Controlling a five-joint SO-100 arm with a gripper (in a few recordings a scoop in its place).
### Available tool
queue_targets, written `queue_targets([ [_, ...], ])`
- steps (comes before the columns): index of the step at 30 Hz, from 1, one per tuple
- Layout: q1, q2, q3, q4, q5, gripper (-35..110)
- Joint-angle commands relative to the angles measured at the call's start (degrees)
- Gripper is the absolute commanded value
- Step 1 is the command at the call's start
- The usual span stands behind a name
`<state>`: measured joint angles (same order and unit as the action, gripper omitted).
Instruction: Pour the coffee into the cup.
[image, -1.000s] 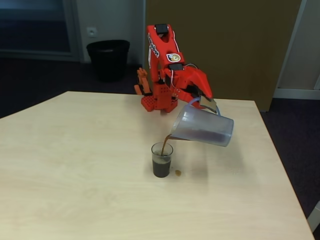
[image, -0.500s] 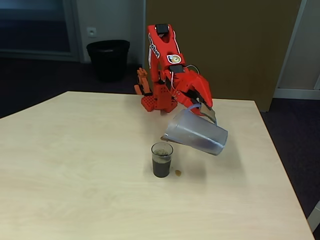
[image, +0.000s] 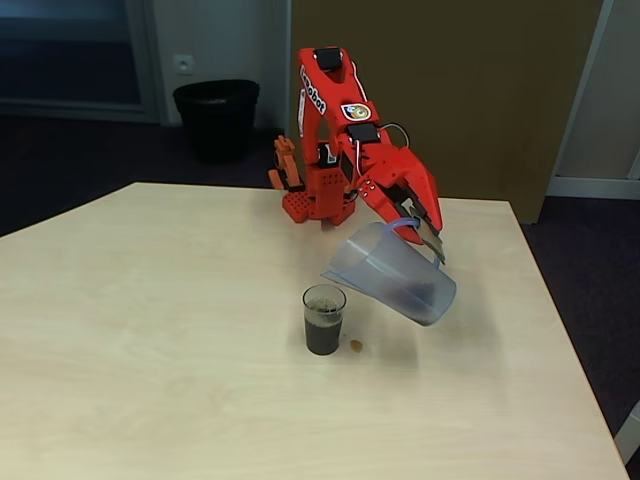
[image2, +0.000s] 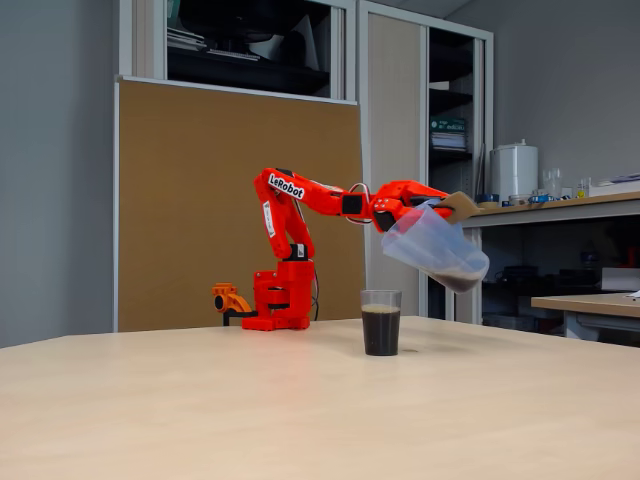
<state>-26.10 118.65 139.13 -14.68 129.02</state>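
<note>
Most of the coffee (image2: 380, 332) sits in the cup (image: 324, 320), which looks well over half full in both fixed views and stands upright near the middle of the table (image: 150, 330), a little toward the right edge in the higher view. My pincer (image: 428, 232) is clamped on the handle of the translucent blue-grey jug (image: 392, 272), which I hold in the air just beside the cup and above its height, apart from it. The jug tilts with its spout raised on the cup's side, and its base hangs lower than the spout, so the small dark remainder (image2: 458, 277) pools at the bottom and no stream runs. A brown drop (image: 356, 346) lies on the wood just right of the cup. I judge the pour essentially done; what remains is either tipping out that last residue or setting the jug upright on the table, clear of the full cup.
</note>
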Motion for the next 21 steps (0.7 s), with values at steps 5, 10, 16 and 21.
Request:
queue_targets([
  [5, -4.22, -2.72, -10.11, 11.25, -10.99, 0],
  [10, -7.91, -3.87, -13.89, 20.83, -20.13, 0],
  [16, -11.69, -6.15, -20.04, 32.08, -29.71, 0],
  [21, -15.29, -10.63, -22.85, 34.72, -36.04, 0],
])
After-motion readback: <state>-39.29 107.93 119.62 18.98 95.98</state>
